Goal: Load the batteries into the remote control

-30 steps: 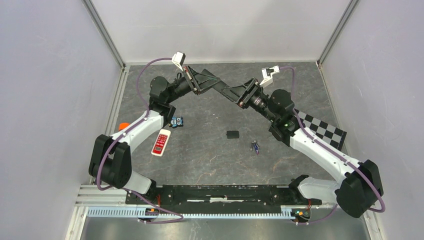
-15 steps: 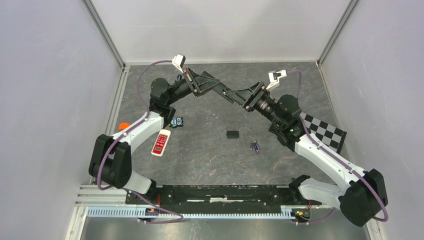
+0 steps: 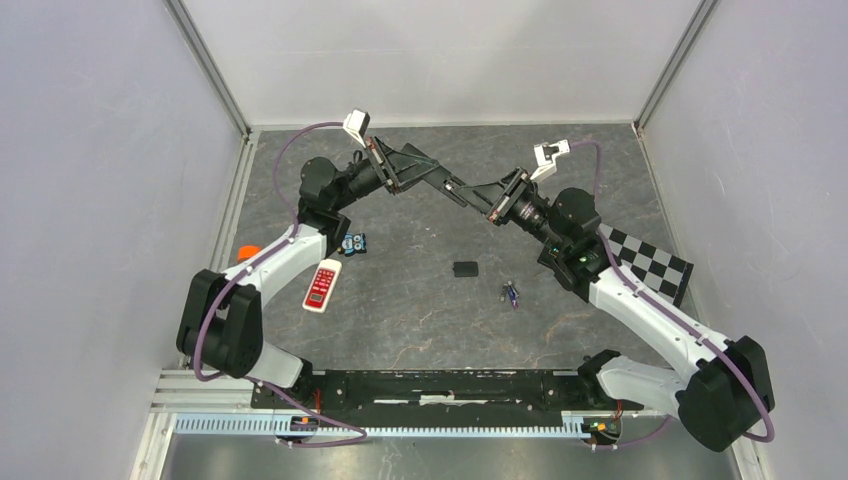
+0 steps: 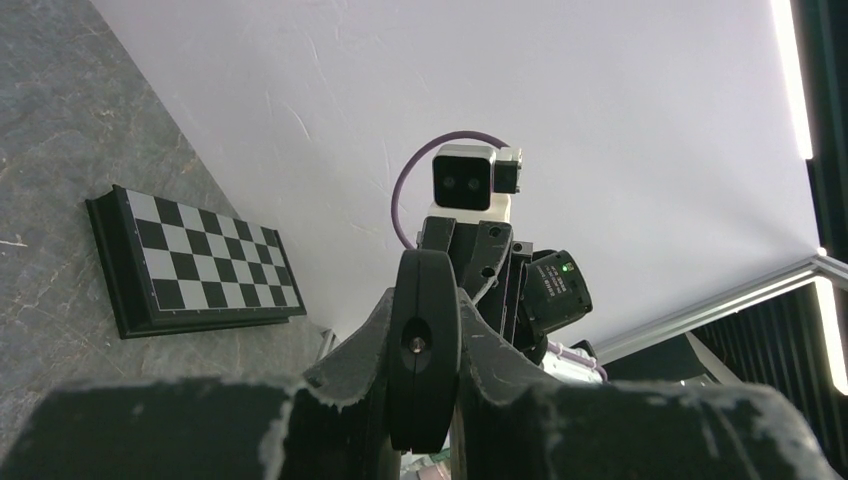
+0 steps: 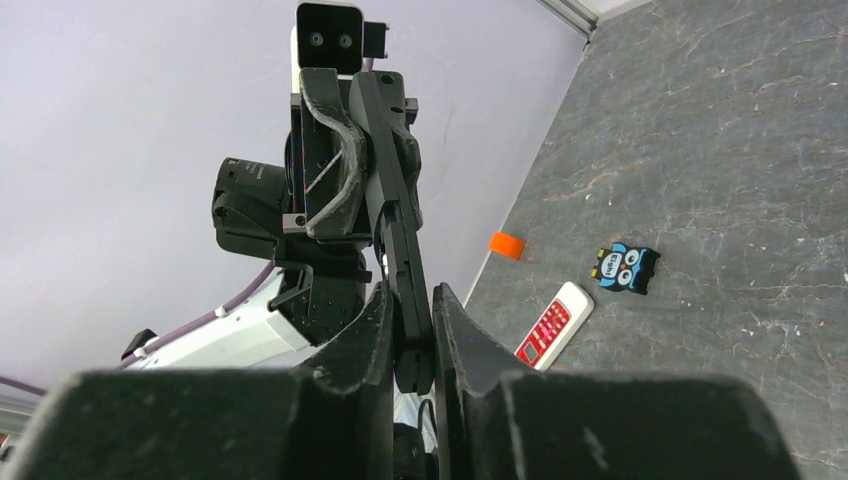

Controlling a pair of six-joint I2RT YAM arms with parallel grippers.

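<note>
A black remote control (image 3: 462, 188) is held in the air over the back of the table, between my two grippers. My left gripper (image 3: 446, 182) is shut on one end of it; in the left wrist view (image 4: 425, 320) that rounded black end (image 4: 425, 345) sits between the jaws. My right gripper (image 3: 480, 192) is shut on the other end; in the right wrist view (image 5: 408, 320) the remote (image 5: 393, 220) runs up to the left gripper. The batteries (image 3: 511, 293), small dark bluish cells, lie on the table. A small black cover (image 3: 465, 268) lies left of them.
A white and red remote (image 3: 322, 285) lies at the left, also seen in the right wrist view (image 5: 555, 325). A blue owl figure (image 3: 352, 243) and an orange piece (image 3: 247, 251) lie near it. A checkerboard (image 3: 645, 258) lies at the right. Grey walls enclose the table.
My right arm's wrist has turned and its forearm has shifted to the right. The left gripper stayed in place. The left stays shut on the black remote, and the right has closed on it.
</note>
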